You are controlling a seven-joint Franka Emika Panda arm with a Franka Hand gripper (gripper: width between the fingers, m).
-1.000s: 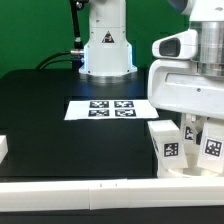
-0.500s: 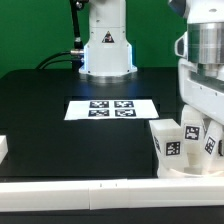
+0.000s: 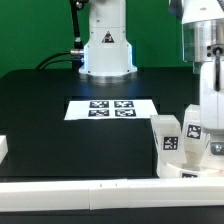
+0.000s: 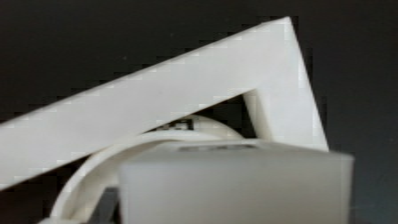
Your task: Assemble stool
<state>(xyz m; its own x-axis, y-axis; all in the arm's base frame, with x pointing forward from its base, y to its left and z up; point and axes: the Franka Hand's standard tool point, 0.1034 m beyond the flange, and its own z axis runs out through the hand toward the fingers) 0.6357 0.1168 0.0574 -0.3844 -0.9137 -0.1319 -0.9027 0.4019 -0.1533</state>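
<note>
Since a second ago the arm's big white wrist housing has turned in place by the stool legs (image 3: 168, 140) standing upright on the seat (image 3: 190, 172) at the table's (image 3: 60, 110) near right corner, against the border bar (image 3: 90, 190). From the gripper (image 3: 212, 120) only part shows (its fingers are hidden), so I cannot tell their spread. Farther back, the marker board (image 3: 110, 108) lies flat.

text: none legible | marker board (image 3: 110, 108): four square tags | stool legs (image 3: 168, 141): square tags
</note>
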